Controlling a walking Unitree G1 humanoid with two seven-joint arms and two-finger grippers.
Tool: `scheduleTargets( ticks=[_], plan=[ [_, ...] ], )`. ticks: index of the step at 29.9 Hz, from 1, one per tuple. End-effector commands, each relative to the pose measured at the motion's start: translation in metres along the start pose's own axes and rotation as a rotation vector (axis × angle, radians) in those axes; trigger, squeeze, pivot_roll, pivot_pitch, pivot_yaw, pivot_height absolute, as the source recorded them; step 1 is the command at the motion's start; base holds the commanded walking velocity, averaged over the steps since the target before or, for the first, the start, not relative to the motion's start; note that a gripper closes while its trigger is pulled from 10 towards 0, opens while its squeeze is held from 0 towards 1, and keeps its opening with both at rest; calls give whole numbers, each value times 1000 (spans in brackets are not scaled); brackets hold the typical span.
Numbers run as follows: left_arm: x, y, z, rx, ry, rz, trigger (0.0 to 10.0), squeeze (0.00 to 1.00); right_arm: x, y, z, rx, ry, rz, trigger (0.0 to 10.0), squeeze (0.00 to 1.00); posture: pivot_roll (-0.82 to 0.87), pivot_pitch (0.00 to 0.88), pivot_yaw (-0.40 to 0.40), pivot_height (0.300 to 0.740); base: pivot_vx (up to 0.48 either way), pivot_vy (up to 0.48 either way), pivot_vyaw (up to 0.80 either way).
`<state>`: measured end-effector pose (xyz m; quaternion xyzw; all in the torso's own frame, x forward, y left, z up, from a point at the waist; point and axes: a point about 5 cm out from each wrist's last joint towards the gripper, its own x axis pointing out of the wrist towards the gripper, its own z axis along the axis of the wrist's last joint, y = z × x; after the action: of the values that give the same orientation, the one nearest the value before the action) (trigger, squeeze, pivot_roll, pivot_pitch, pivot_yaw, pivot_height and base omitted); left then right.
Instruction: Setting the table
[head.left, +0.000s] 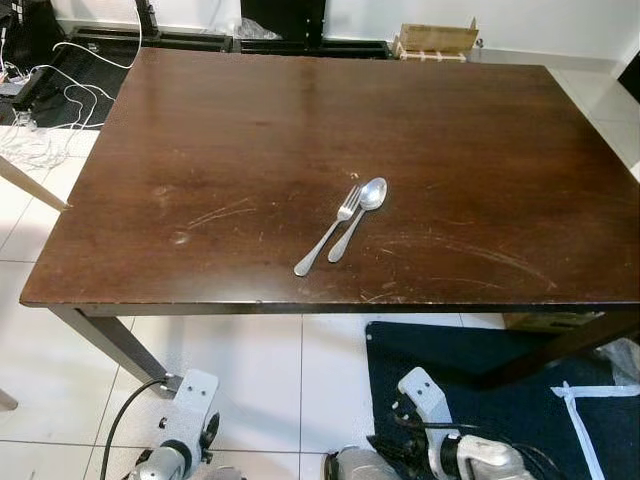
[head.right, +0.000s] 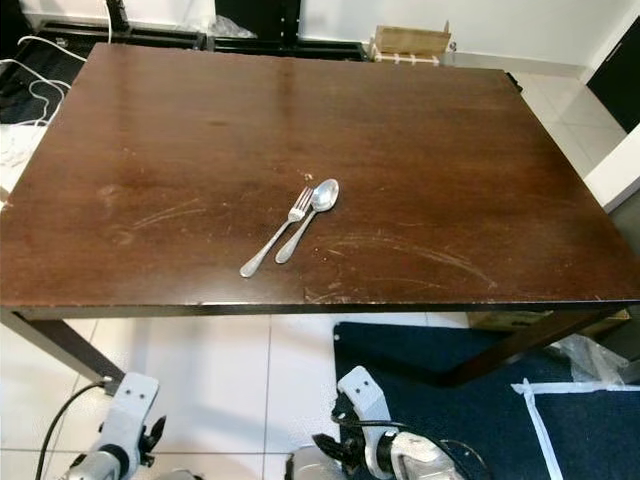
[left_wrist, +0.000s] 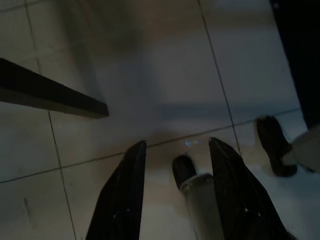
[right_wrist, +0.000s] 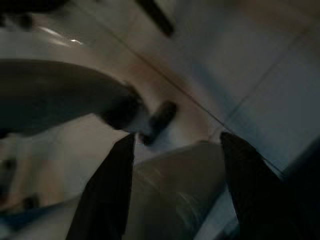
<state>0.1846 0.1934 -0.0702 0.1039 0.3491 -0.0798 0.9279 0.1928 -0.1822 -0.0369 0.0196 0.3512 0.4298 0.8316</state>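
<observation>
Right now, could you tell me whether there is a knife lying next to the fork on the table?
No, the fork lies beside a spoon on the table, not a knife.

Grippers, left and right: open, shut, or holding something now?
Left gripper: open, empty, hanging over the floor tiles.
Right gripper: open, empty, hanging low and moving.

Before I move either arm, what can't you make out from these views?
- Wooden crate beyond the table: small and far off in the head view, contents unseen.
- Fork and spoon: too small to tell whether they touch.
- Right wrist view: blurred and dark.
- Left wrist view: dim floor between open fingers.
</observation>
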Motion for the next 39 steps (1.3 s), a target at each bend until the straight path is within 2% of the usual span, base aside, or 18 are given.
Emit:
scheduleTargets(
  ticks=[1, 6, 9, 16, 18, 20, 21, 22, 23, 24, 26, 28, 30, 33, 34, 35, 37, 39],
  plan=[
    [-4, -1, -7, -11, 15, 1, 10000, 0, -5, 5, 9, 12, -31, 99, 10000, 0, -4, 82, -27, 740, 0, 0, 0],
    [-4, -4, -8, -14, 16, -2, 10000, 0, -16, 15, 26, -13, -51, 235, 10000, 0, -6, 81, -27, 740, 0, 0, 0],
    [-3, -7, -8, -13, 17, -8, 10000, 0, -23, 22, 43, -1, -117, 319, 10000, 0, -7, 80, -25, 740, 0, 0, 0],
    [-3, -7, -7, -6, 9, -16, 10000, 0, -52, 42, 108, 86, -416, 506, 10000, 0, -9, 81, -22, 740, 0, 0, 0],
    [-3, -7, -7, -6, 9, -16, 10000, 0, -52, 42, 108, 86, -416, 506, 10000, 0, -9, 81, -22, 740, 0, 0, 0],
    [-3, -7, -7, -7, 7, -16, 10000, 0, -62, 47, 132, 95, -523, 546, 10000, 0, -8, 80, -21, 740, 0, 0, 0],
    [-3, -7, -7, -7, 7, -16, 10000, 0, -62, 47, 132, 95, -523, 546, 10000, 0, -8, 80, -21, 740, 0, 0, 0],
    [-3, -6, -6, -15, -3, -12, 10000, 0, -78, 50, 170, 88, -714, 599, 10000, 0, -4, 77, -23, 740, 0, 0, 0],
    [-3, -6, -5, -18, -8, -11, 10000, 0, -85, 51, 183, 92, -781, 620, 10000, 0, -4, 76, -23, 740, 0, 0, 0],
    [-3, -6, -5, -18, -8, -11, 10000, 0, -85, 51, 183, 92, -781, 620, 10000, 0, -4, 76, -23, 740, 0, 0, 0],
    [-3, -7, -5, -22, -12, -10, 10000, 0, -105, 55, 213, 87, -943, 674, 10000, 0, -3, 73, -24, 740, 0, 0, 0],
    [-3, -7, -4, -22, -13, -10, 10000, 0, -109, 56, 219, 85, -974, 686, 10000, 0, -3, 73, -24, 740, 0, 0, 0],
    [-3, -8, -5, -22, -15, -12, 10000, 0, -119, 55, 238, 45, -1060, 653, 10000, 0, -4, 67, -24, 740, 0, 0, 0],
    [-3, -8, -5, -23, -15, -12, 10000, 0, -120, 55, 242, 34, -1072, 636, 10000, 0, -4, 67, -24, 740, 0, 0, 0],
    [-3, -8, -5, -23, -18, -14, 10000, 0, -117, 53, 246, 2, -1054, 574, 10000, 0, -4, 66, -23, 740, 0, 0, 0],
    [-3, -8, -5, -23, -20, -15, 10000, 0, -111, 51, 249, -39, -1017, 482, 10000, 0, -5, 64, -22, 740, 0, 0, 0],
    [-4, -8, -5, -24, -35, -16, 10000, 0, -91, 33, 259, -104, -905, 172, 10000, 0, -7, 64, -20, 740, 0, 0, 0],
    [-5, -7, -4, -24, -48, -14, 10000, 0, -80, 19, 265, -121, -843, -42, 10000, 0, -5, 64, -20, 740, 0, 0, 0]
  ],
)
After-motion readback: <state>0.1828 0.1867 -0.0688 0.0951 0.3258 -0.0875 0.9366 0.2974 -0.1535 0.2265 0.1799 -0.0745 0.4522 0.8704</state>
